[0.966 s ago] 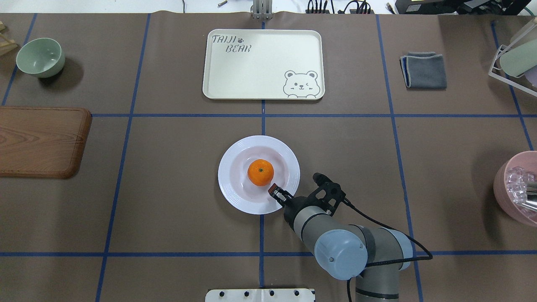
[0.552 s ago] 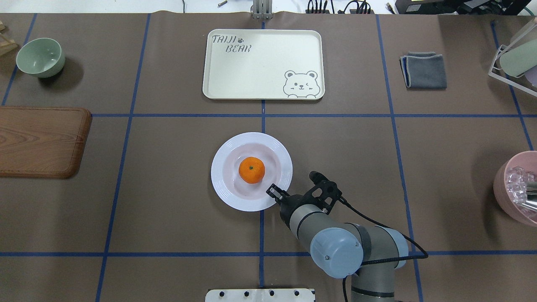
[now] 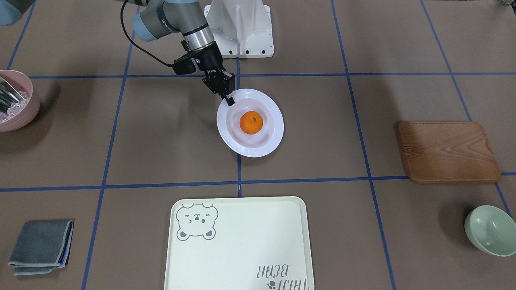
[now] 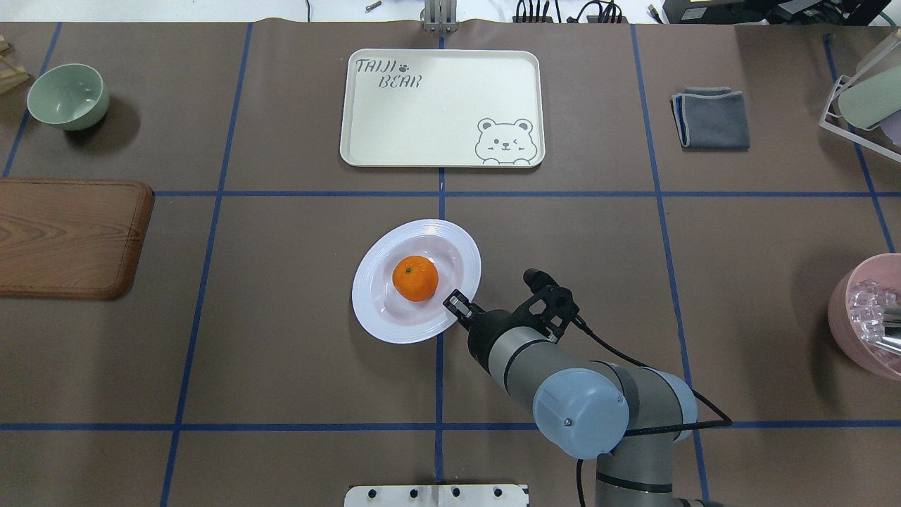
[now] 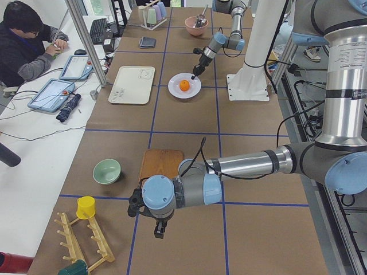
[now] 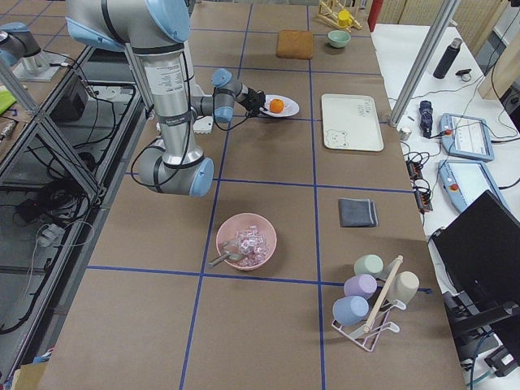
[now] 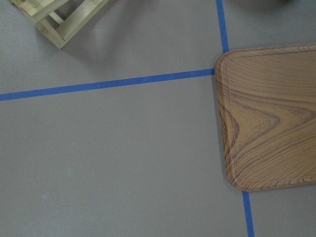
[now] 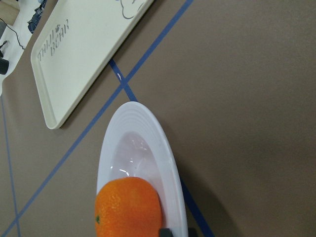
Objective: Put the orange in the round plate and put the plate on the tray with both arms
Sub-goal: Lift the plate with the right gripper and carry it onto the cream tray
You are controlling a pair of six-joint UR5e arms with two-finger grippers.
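Orange, one only, lies in the sunken centre of the single round plate, near the middle of the tabletop; the right gripper is pinched onto the plate's rim on the robot's side, and the plate sits tilted; the left gripper hangs over the tabletop's left end, open or closed I cannot tell; one tray lies at the middle of the far edge; one wooden board at the left edge, one green bowl by the far left corner, one grey cloth and one pink bowl toward the right edge; brown covering, blue tape grid; one person sits at a side desk.
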